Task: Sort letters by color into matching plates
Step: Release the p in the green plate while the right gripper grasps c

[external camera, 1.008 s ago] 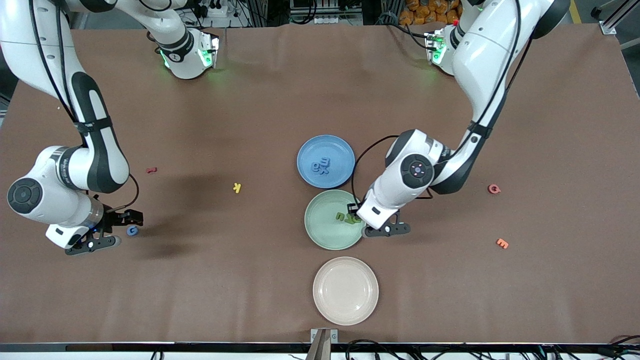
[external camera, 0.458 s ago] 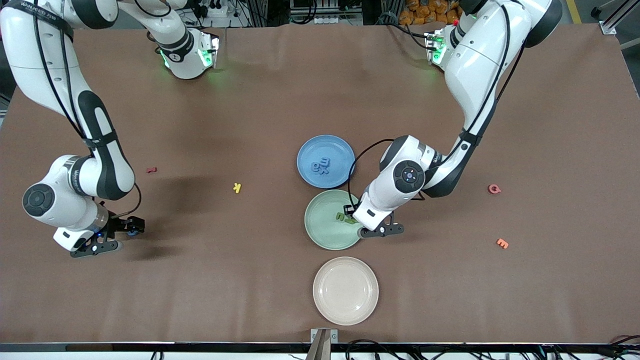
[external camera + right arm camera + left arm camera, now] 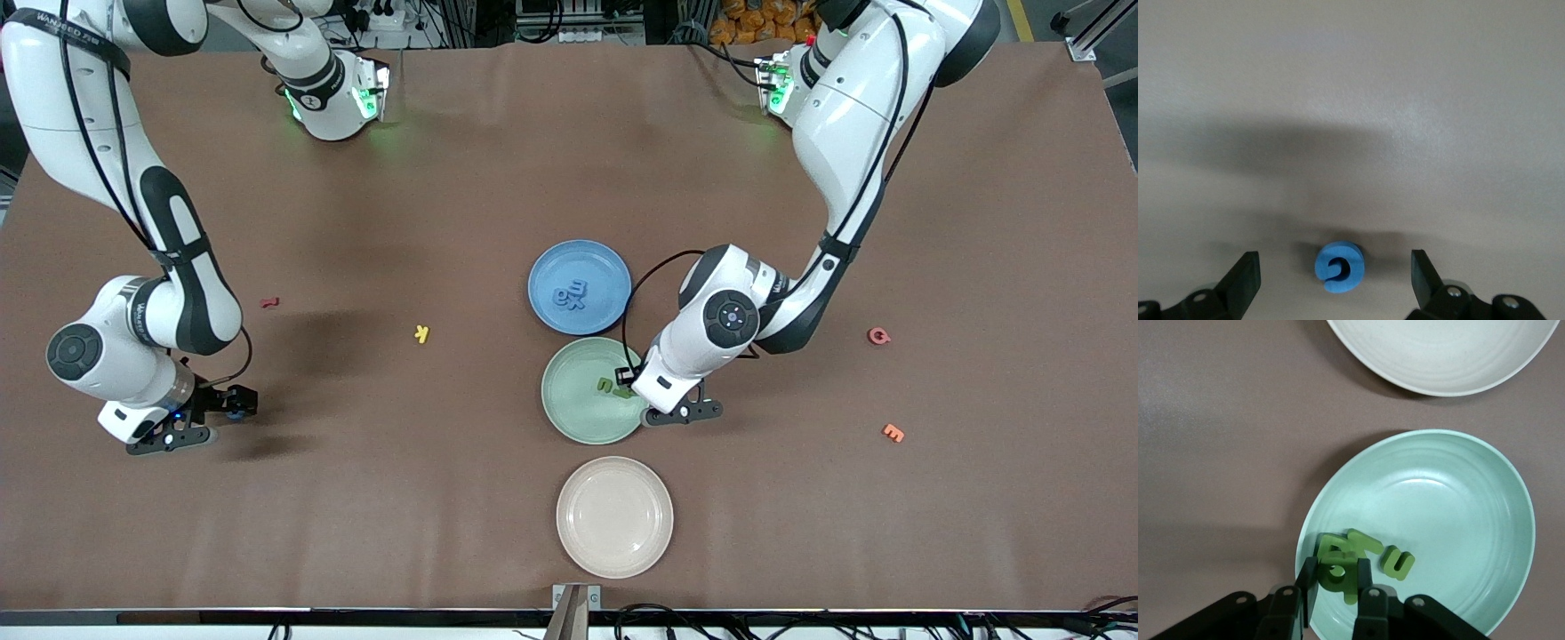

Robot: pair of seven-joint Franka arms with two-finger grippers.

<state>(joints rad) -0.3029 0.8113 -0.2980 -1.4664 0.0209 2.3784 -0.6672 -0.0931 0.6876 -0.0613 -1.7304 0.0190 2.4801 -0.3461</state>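
My right gripper [image 3: 233, 412] is low over the table [image 3: 427, 498] at the right arm's end, fingers [image 3: 1245, 280] spread wide with a blue letter [image 3: 1339, 267] lying on the cloth between them, touching neither. In the front view only a sliver of that blue letter [image 3: 236, 414] shows, at the gripper's tip.

My left gripper [image 3: 637, 391] is over the green plate [image 3: 578, 409], at the plate's 3 o'clock rim. In the left wrist view its fingers [image 3: 1363, 577] are closed on a green letter [image 3: 1338, 576], which sits just above the plate's floor; I cannot tell if it touches. Two more green letters [image 3: 1397, 561] lie in the plate right beside the held one.

The blue plate [image 3: 605, 267] touches the green one at its 12 o'clock and holds a few blue letters [image 3: 569, 293]. The beige plate [image 3: 614, 517] sits at 6 o'clock from the green plate.

Loose on the table: a yellow letter [image 3: 422, 334] at 9 o'clock from the blue plate, a dark red one [image 3: 269, 302] farther toward the right arm's end, a red one [image 3: 878, 336] and an orange one [image 3: 893, 433] toward the left arm's end.
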